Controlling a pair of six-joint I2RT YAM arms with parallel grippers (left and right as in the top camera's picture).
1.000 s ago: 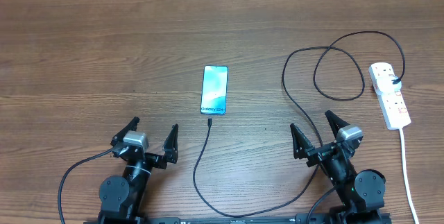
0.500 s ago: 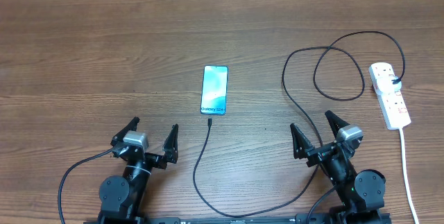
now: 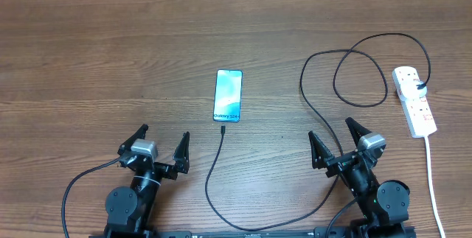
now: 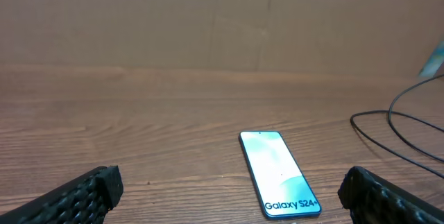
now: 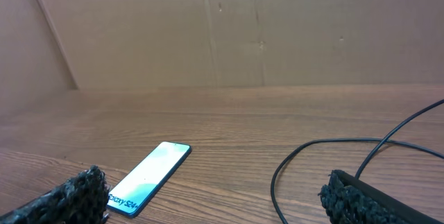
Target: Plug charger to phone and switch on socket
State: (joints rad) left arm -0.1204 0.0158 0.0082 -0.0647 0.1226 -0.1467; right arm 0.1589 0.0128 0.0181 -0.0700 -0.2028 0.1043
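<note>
Brown wood table (image 3: 110,46), overhead: your phone (image 3: 228,96) lies flat mid-table, screen lit. The charger (image 3: 214,172) tip sits just short of the phone's near end, apart from it. Its far end is plugged into the socket (image 3: 414,100) by the right edge. Left claw (image 3: 164,132) and right claw (image 3: 330,128) are spread wide and empty at the near edge.
Left wrist: phone ahead, between parted fingers (image 4: 76,193).
Right wrist: phone low left, charger to the right.

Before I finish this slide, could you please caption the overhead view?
Start: left gripper and right gripper open; cable tip lies just short of the lit phone, plug at the power strip.
</note>
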